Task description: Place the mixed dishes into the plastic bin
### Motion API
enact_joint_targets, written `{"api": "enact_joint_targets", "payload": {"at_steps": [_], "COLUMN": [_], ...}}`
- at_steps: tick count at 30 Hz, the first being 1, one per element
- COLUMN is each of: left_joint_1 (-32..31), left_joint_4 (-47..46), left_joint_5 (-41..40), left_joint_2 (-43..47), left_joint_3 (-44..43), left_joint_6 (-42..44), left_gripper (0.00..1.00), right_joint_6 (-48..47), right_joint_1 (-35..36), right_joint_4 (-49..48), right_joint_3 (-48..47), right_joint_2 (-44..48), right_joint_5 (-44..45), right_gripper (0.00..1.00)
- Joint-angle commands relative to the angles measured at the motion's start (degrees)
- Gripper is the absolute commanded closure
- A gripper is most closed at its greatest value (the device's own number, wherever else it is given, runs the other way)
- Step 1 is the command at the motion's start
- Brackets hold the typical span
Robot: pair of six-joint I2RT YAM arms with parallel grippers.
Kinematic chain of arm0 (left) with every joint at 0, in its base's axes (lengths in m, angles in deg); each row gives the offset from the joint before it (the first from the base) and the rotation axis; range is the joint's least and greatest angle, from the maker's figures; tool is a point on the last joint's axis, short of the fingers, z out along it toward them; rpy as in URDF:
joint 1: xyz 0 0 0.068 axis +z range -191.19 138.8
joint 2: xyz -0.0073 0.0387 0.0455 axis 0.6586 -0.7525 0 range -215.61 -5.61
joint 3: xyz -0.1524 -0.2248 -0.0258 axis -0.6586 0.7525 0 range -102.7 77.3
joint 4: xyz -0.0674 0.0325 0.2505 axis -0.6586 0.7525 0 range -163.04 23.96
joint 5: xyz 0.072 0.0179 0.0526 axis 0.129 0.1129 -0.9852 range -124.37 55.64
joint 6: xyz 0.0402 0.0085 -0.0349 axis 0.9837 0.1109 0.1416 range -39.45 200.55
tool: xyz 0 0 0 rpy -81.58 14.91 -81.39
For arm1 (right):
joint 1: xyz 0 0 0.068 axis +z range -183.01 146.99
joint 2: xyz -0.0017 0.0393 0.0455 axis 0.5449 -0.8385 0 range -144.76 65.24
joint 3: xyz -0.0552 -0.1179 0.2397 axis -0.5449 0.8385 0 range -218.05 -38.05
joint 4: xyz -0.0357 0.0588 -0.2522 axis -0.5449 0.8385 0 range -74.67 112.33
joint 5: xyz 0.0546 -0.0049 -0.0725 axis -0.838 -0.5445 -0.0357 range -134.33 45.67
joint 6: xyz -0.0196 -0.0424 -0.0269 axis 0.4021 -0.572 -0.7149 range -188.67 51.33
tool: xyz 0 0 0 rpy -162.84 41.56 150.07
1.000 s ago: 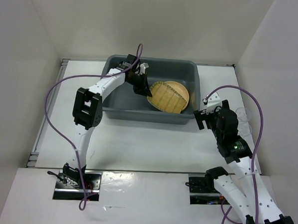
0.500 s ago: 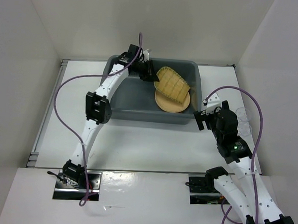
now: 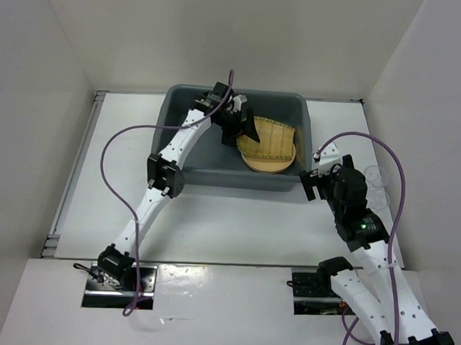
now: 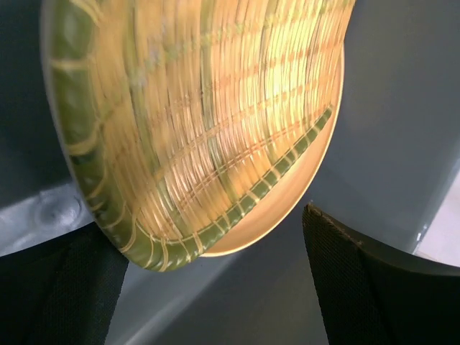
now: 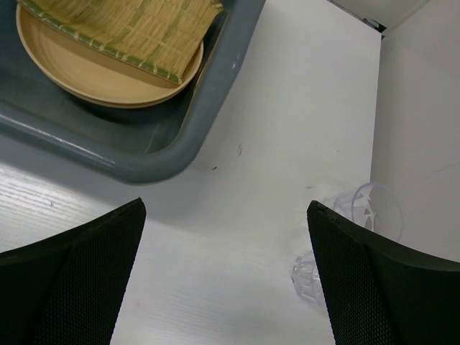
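The woven bamboo tray [image 3: 273, 134] lies on round yellow-tan plate [image 3: 256, 163] in grey plastic bin [image 3: 230, 177]; left gripper [image 4: 208, 226] and right gripper [image 5: 226, 207] fingers apart.

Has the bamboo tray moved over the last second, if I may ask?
Yes; the bamboo tray shifted toward the plastic bin's far wall, still over the plate.

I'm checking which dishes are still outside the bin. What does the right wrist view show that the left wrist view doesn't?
Only the right wrist view: a clear glass and a second clear glass on the white table, outside the grey plastic bin, and that bin's outer corner rim. Only the left wrist view: a blurred close-up of the woven bamboo tray, showing its weave and green border. Both: the tray lying over a tan plate inside the bin.
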Motion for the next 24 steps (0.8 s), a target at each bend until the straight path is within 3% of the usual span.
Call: {"api": "enact_joint_targets", "payload": {"at_steps": [1, 5, 10, 15, 20, 21, 23, 24], "left_joint_1": [-0.29, -0.29, 0.85, 0.85, 6.99, 7.70, 7.01, 6.40], "left_joint_4": [4.33, 4.86, 5.20, 8.73, 11.97, 12.94, 12.95, 12.95], "left_joint_5": [-4.03, -7.57, -5.47, -14.05, -16.88, -20.02, -25.90, -33.16], "left_joint_2": [4.89, 11.74, 15.02, 22.03, 29.51, 31.87, 36.70, 40.55], "left_joint_3": [-2.92, -2.92, -2.92, -2.92, -2.92, -2.92, 5.28, 6.90], "left_joint_6": [2.54, 3.08, 2.55, 3.08, 1.85, 2.81, 3.61, 4.13], "left_gripper": [0.00, 0.00, 0.00, 0.00, 0.00, 0.00, 0.00, 0.00], "right_joint_6": [0.67, 0.67, 0.67, 1.29, 3.22, 2.26, -0.20, -1.34], "right_joint_1": [-0.27, -0.27, -0.27, -0.88, -3.69, -4.75, -10.88, -14.04], "right_joint_4": [-2.78, -2.78, -2.78, -4.36, 0.81, 2.21, 3.62, 4.76], "right_joint_3": [0.22, 0.22, 0.22, 0.22, -8.47, -11.79, -15.32, -19.17], "right_joint_2": [0.07, 0.07, 0.07, 0.07, -2.55, -3.61, -6.94, -12.18], "right_joint_5": [0.66, 0.66, 0.66, 6.10, 10.51, 11.12, 12.44, 11.22], "right_gripper": [0.03, 0.03, 0.03, 0.03, 0.03, 0.03, 0.03, 0.03]}}
